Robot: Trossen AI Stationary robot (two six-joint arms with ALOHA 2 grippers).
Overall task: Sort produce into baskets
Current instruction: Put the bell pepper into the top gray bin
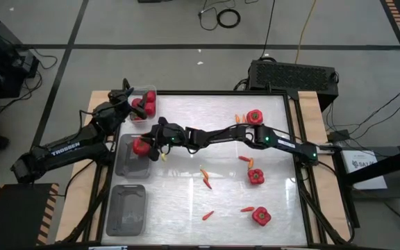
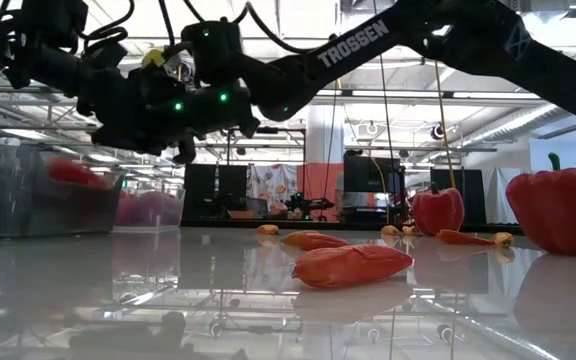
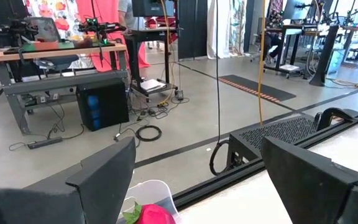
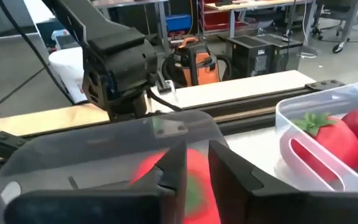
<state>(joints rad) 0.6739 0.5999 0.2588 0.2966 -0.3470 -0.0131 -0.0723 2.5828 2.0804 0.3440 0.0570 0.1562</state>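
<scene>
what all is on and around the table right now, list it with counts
bell peppers: three, red, loose on the table's right half
chilis: about eight, orange-red, scattered mid-table and right
red piece: one, in a grey tray
red produce: a few, in the clear tray
grey trays: two, left side
clear tray: one, far left corner
black box: one, beyond the far edge
left gripper: open, beside the clear tray
right gripper: over the red piece

The word TROSSEN stands in white capitals along the left arm (image 1: pixel 67 148) seen from above. The same TROSSEN lettering runs along the dark arm (image 2: pixel 353 45) crossing overhead at table height. Nothing else is legible.
</scene>
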